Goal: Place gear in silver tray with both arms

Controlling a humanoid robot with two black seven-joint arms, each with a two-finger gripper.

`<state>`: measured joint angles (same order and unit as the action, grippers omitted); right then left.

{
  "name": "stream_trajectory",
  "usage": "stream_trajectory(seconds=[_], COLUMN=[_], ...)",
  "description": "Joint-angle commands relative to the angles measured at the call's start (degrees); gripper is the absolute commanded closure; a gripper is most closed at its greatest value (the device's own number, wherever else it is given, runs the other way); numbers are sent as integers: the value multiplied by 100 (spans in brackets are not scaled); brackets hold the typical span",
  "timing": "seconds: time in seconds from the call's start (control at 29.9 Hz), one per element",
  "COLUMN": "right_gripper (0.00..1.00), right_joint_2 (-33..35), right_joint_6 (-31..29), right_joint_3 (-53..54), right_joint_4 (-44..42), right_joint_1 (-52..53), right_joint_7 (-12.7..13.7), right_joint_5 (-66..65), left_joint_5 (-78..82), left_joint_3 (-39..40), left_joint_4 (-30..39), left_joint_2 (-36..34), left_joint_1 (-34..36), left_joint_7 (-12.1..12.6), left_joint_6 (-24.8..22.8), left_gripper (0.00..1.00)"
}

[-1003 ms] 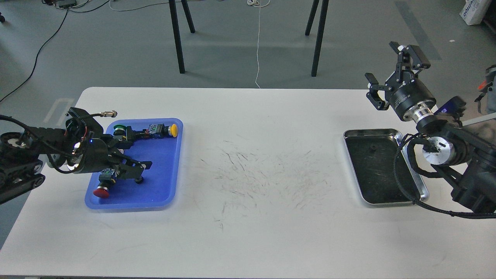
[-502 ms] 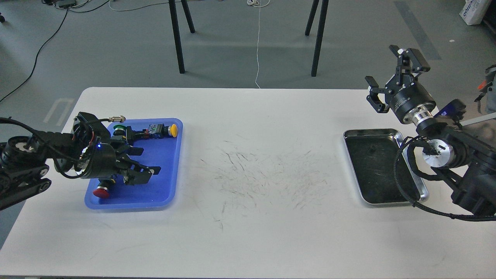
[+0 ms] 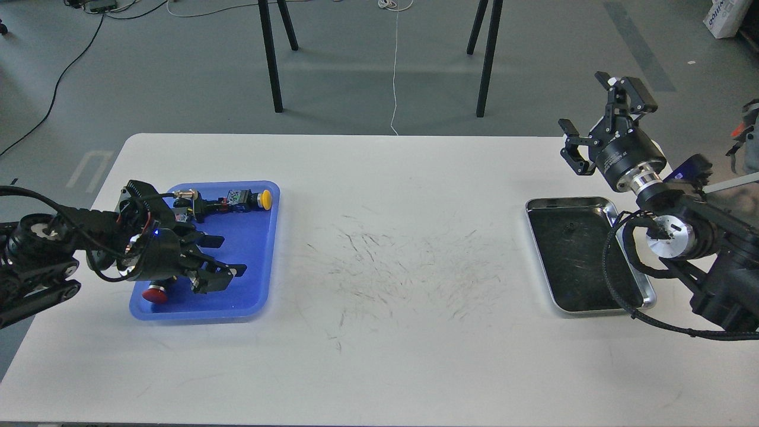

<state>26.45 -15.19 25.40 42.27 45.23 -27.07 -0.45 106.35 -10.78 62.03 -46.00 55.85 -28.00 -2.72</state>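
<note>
Your silver tray (image 3: pixel 593 204) lies at the right end of the white table (image 3: pixel 385 196): shallow, shiny rim, rounded corners, dark scratched bottom, holding only one tiny dark speck. Your right gripper (image 3: pixel 599 118) hangs raised beyond the tray's far right corner, apart from it, fingers spread wide, holding nothing. Your left gripper (image 3: pixel 222 261) sits far to the left over the blue tray (image 3: pixel 255 249), fingers parted, nothing visibly between them; a red-capped button (image 3: pixel 155 293) lies just beside it.
</note>
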Motion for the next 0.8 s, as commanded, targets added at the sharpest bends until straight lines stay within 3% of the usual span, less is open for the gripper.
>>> stream_trajectory(seconds=[0.0,0.2,0.77], right_gripper=[2,2,2], right_joint_2=[0,-9,-35], right_joint_6=[-1,7,16], right_joint_3=[1,1,9], right_joint_4=[-8,0,0], right_joint_1=[-5,-5,4], right_joint_7=[0,0,0], right_joint_5=[1,-8,1], left_joint_5=[149,167,237], left_joint_3=[-3,-11,-231], left_joint_4=[-33,-77,-306], left_joint_2=[3,3,170], left_joint_1=[-48,-48,-91], left_joint_7=[0,0,0], left_joint_6=[0,0,0], left_gripper=[25,33,37])
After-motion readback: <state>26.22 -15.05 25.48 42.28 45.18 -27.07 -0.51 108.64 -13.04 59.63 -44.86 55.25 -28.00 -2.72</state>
